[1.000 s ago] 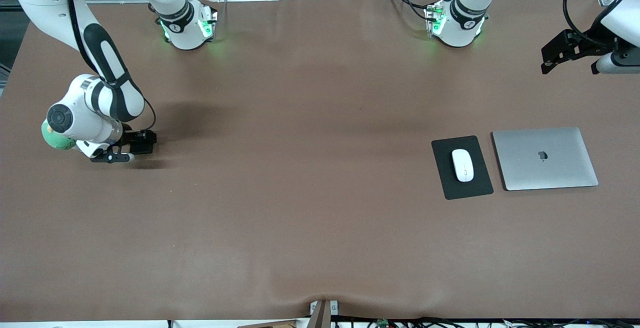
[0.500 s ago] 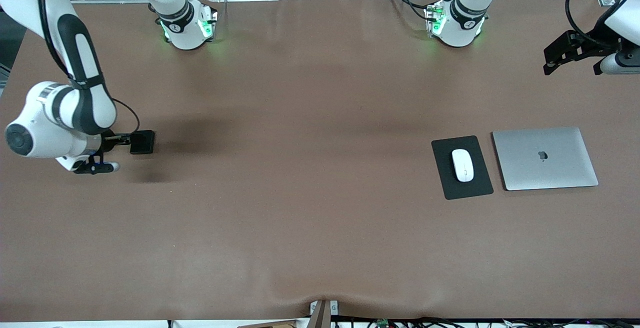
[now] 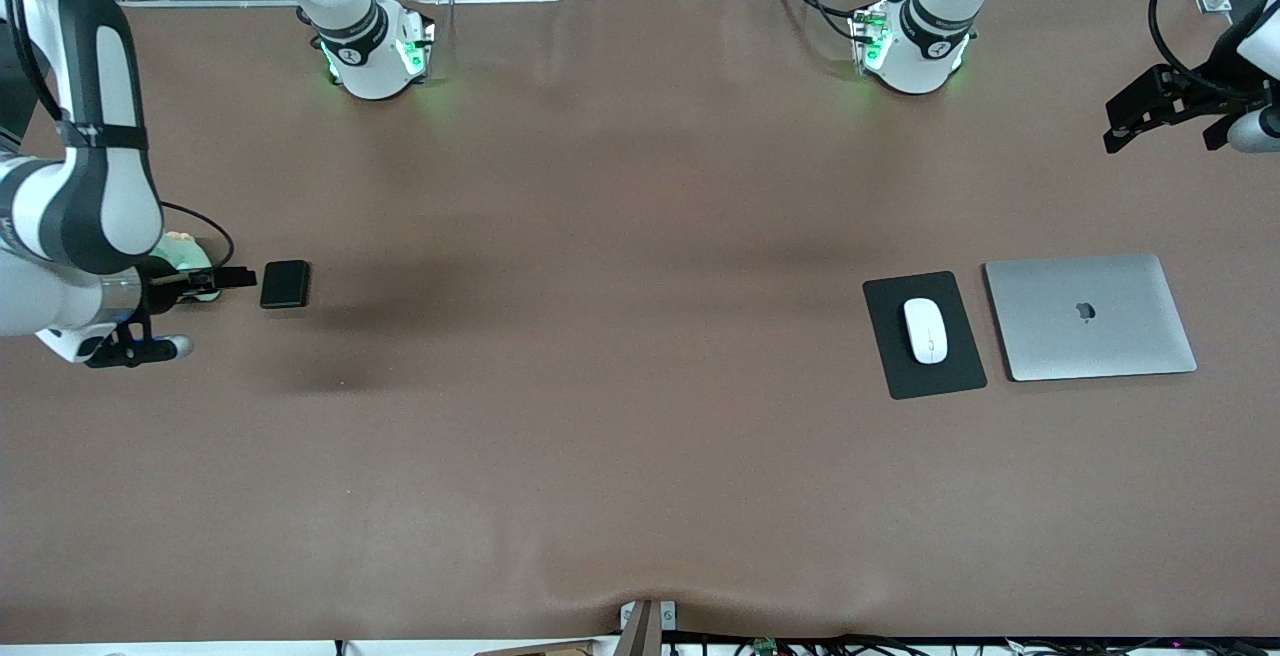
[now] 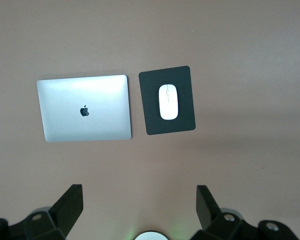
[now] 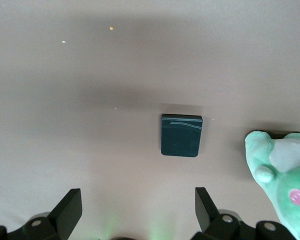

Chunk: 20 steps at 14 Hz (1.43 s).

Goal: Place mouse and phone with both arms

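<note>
The black phone lies flat on the brown table at the right arm's end; it also shows in the right wrist view. My right gripper is open and empty, beside the phone and apart from it. The white mouse lies on a black mouse pad toward the left arm's end, and shows in the left wrist view on the pad. My left gripper is open and empty, raised at the table's edge, farther from the front camera than the laptop.
A closed silver laptop lies beside the mouse pad, toward the left arm's end. A green plush toy sits by my right hand, close to the phone.
My right arm has drawn back from the phone toward its end of the table; the phone has stayed put and the plush toy shows again. The left gripper has drifted slightly outward.
</note>
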Available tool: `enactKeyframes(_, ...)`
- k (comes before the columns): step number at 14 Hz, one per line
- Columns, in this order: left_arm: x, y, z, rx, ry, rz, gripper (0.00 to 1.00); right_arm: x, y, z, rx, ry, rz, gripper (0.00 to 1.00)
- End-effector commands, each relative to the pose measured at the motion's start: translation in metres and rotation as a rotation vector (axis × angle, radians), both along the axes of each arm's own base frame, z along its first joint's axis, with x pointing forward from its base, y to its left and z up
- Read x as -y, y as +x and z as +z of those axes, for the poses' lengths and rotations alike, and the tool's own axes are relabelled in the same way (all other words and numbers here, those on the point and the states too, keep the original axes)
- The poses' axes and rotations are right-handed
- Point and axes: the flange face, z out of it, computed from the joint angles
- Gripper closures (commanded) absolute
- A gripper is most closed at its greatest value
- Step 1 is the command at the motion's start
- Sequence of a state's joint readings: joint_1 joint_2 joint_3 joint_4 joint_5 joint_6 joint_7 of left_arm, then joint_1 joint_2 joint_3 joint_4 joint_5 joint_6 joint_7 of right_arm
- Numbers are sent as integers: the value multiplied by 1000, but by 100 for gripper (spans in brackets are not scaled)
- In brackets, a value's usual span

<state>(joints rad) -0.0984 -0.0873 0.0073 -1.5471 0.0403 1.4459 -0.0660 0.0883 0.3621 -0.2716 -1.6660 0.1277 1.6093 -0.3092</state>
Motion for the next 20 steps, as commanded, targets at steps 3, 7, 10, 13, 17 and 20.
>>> enactKeyframes(3,10,1,2,16,-23,-13,0,1,19,62,38,-33,35,0)
enactKeyframes(7,33,5,-5,9,-6,-53,0,5,25,97,86,-81,50,0)
enactKeyframes(10,32,5,-4,9,-18,-45,0,-3,17,147,138,-65,62,0)
enactKeyframes(13,27,5,-3,12,-18,-37,0,-26,2,190,93,-37,99,0)
enactKeyframes(17,28,5,-2,12,-18,-39,0,-42,-18,243,165,-28,116,0)
enactKeyframes(20,25,6,-3,12,-18,-34,0,-55,-37,268,182,-53,31,0)
